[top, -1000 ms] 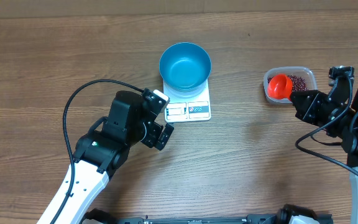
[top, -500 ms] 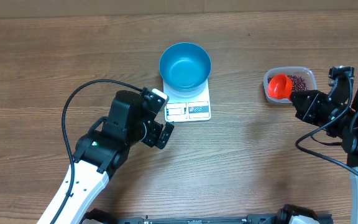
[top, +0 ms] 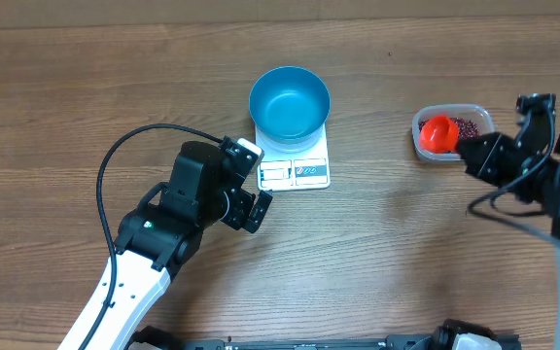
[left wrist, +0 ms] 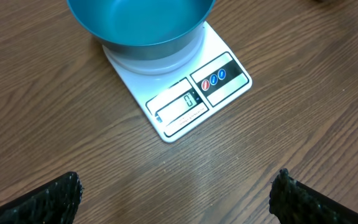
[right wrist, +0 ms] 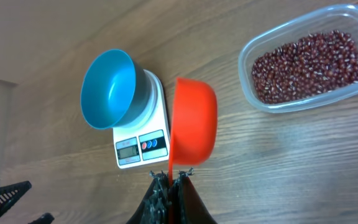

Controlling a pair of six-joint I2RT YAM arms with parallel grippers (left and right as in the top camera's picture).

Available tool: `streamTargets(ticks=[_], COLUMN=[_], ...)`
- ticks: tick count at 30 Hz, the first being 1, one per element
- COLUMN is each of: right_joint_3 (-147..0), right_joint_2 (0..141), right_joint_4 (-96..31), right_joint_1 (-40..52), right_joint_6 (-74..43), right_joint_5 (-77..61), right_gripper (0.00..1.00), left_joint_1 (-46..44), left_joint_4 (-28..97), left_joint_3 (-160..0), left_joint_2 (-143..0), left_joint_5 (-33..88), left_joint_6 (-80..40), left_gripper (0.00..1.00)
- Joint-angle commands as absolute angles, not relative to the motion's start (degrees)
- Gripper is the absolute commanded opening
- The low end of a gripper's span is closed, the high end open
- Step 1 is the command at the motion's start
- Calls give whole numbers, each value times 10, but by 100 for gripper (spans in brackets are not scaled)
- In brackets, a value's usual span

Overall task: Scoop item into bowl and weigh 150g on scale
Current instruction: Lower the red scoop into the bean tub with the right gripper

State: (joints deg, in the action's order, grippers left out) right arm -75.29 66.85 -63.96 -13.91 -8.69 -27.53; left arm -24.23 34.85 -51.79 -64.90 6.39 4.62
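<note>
The blue bowl [top: 290, 102] stands empty on the white scale [top: 296, 173] at the table's middle; the left wrist view has the bowl [left wrist: 142, 25] and the scale [left wrist: 194, 99] too. Dark red-brown beans [top: 471, 126] lie in a clear tub [top: 487, 119] at the right. My right gripper [top: 463, 149] is shut on the handle of an orange scoop [top: 438, 134], whose cup hangs over the tub's left end. In the right wrist view the scoop [right wrist: 194, 118] is held on its side, left of the beans [right wrist: 306, 65]. My left gripper [top: 259, 182] is open and empty, just left of the scale.
The left arm's black cable [top: 124, 156] loops over the table left of the scale. The clear tub [right wrist: 253, 99] sits close to the right arm. Bare wooden tabletop [top: 387, 214] lies between scale and tub.
The right arm has shifted slightly toward the table's back, with the scoop still over the tub's left end. The left arm has not moved.
</note>
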Motion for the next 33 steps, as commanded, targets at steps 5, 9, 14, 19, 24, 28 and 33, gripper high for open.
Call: streamTargets(ticks=[5, 9, 14, 19, 24, 28, 33], right_joint_3=[-898, -971, -987, -987, -987, -987, -987], right_joint_2=[755, 797, 833, 872, 915, 957, 1011], right_joint_4=[-706, -724, -695, -688, -685, -700, -702], right_joint_1=[-142, -142, -142, -142, -144, -150, -163], right_joint_6=[-54, -41, 24, 99, 127, 141, 153], right_joint_5=[-212, -154, -108, -90, -69, -55, -56], right_gripper=[4, 4, 4, 4, 4, 4, 4], left_joint_1=[-240, -240, -240, -240, -240, -240, -240], left_joint_4=[347, 347, 347, 347, 347, 347, 347], left_joint_3=[-515, -515, -515, -515, -515, -515, -515], left_joint_2=[-652, -652, -652, -652, -652, -652, -652], left_joint_5=[60, 60, 60, 60, 60, 60, 60], left_joint_6=[43, 43, 43, 43, 43, 43, 43], left_gripper=[100, 100, 99, 100, 100, 100, 99])
